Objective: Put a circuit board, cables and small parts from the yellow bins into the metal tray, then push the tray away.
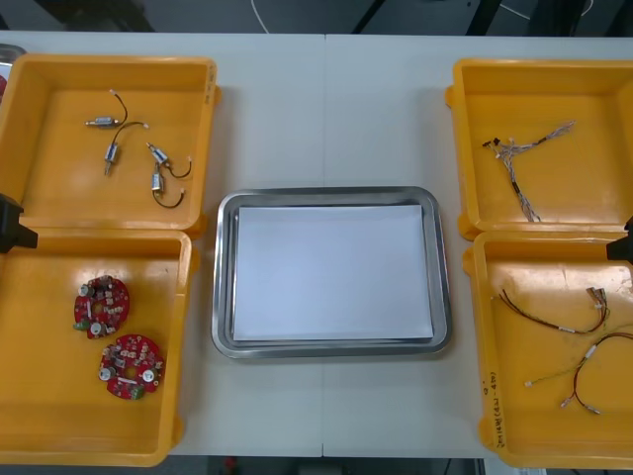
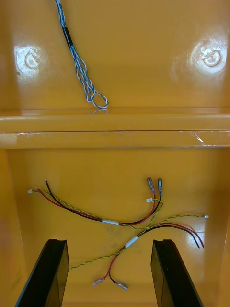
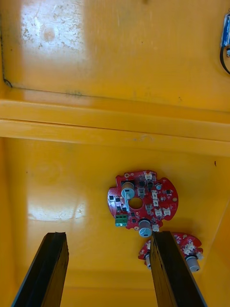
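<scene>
1. The left gripper (image 3: 109,237) hangs over the near left yellow bin (image 1: 40,396), fingers spread wide, gripping nothing; two round red circuit boards (image 3: 143,201) lie on the bin floor, one just beyond the fingertips, the other partly behind one finger
2. The right gripper (image 2: 109,242) hovers over the near right yellow bin (image 1: 529,426), fingers apart, holding nothing; red and yellow cables (image 2: 110,221) lie beneath, between the fingers
3. The metal tray (image 1: 331,194), white inside, sits between the bins
</scene>
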Controlling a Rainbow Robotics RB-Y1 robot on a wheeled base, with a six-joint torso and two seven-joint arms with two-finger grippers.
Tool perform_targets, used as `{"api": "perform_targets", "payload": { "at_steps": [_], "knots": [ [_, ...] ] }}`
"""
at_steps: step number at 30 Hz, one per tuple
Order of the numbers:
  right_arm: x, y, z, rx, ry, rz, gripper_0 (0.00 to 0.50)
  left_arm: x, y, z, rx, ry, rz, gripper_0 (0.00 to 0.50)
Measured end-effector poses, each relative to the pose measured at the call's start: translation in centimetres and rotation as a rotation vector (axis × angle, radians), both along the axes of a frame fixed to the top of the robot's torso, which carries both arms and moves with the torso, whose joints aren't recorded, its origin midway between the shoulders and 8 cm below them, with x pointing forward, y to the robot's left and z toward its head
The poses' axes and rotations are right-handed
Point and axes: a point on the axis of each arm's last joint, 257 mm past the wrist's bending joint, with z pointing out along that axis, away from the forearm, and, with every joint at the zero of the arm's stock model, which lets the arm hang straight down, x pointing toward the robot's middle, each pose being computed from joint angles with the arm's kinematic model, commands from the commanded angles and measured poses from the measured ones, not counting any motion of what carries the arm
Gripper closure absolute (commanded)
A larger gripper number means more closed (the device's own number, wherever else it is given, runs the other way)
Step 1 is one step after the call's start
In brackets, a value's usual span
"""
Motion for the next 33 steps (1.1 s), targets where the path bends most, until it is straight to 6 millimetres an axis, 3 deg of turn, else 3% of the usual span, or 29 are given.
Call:
{"api": "perform_targets", "payload": {
  "at_steps": [33],
  "knots": [
    [0.00,0.00,0.00,0.000,0.000,0.000,0.000,0.00,0.00,0.00,0.000,0.000,0.000,0.000]
  ]
}}
